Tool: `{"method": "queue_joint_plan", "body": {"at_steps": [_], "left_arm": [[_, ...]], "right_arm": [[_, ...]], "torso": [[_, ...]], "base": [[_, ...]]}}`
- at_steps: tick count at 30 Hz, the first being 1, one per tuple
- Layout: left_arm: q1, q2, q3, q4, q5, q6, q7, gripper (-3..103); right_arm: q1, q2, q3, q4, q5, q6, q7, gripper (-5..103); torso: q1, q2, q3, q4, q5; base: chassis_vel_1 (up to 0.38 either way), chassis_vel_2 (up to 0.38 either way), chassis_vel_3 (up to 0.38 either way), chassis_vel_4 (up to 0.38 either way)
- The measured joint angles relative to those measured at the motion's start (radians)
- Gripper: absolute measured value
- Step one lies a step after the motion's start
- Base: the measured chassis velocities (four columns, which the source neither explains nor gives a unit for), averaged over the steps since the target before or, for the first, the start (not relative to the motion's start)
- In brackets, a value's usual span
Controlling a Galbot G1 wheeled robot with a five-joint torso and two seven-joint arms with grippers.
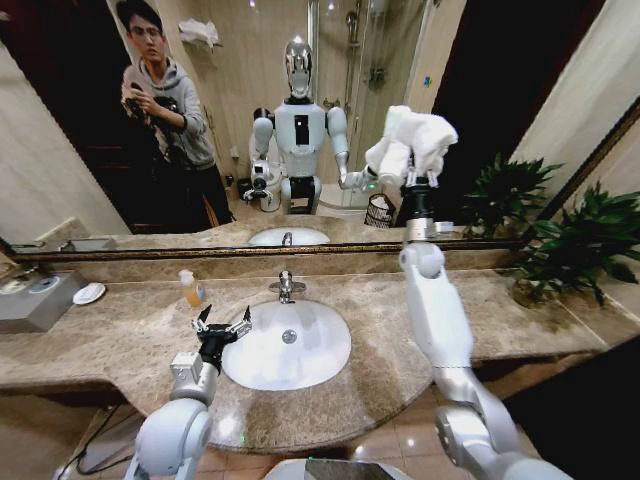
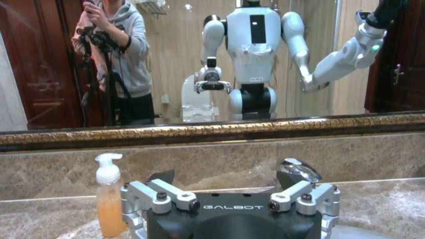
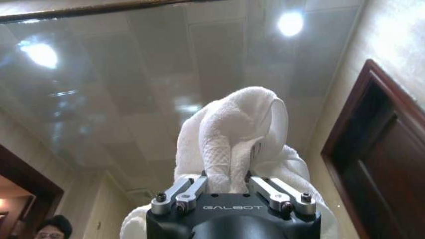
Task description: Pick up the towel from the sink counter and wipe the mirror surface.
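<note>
My right gripper (image 1: 421,178) is raised high and shut on the white towel (image 1: 432,133). The bunched cloth presses against the mirror surface (image 1: 230,120), meeting its own reflection. In the right wrist view the towel (image 3: 232,144) rises out of the closed fingers (image 3: 192,189) in front of the mirror surface (image 3: 99,74). My left gripper (image 1: 223,323) hovers open and empty over the left rim of the white basin (image 1: 300,350) in the sink counter (image 1: 400,320). The left wrist view shows the same gripper (image 2: 226,186) with its fingers spread, facing the mirror (image 2: 166,64).
A chrome faucet (image 1: 286,285) stands behind the basin, and an orange soap bottle (image 1: 191,290) stands to its left. A small round white dish (image 1: 89,293) and a grey box (image 1: 35,300) sit at the far left. A potted plant (image 1: 580,240) fills the right corner.
</note>
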Motion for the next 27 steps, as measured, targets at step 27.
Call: {"method": "queue_joint_plan", "body": {"at_steps": [27], "left_arm": [[0.0,0.0,0.0,0.0,0.0,0.0,0.0,100]], "right_arm": [[-0.018,0.054,-0.107,0.053,-0.037,0.013,-0.034,17]], "torso": [[0.0,0.0,0.0,0.0004,-0.0005]], "base": [[0.165,0.157,-0.145,-0.161]]}}
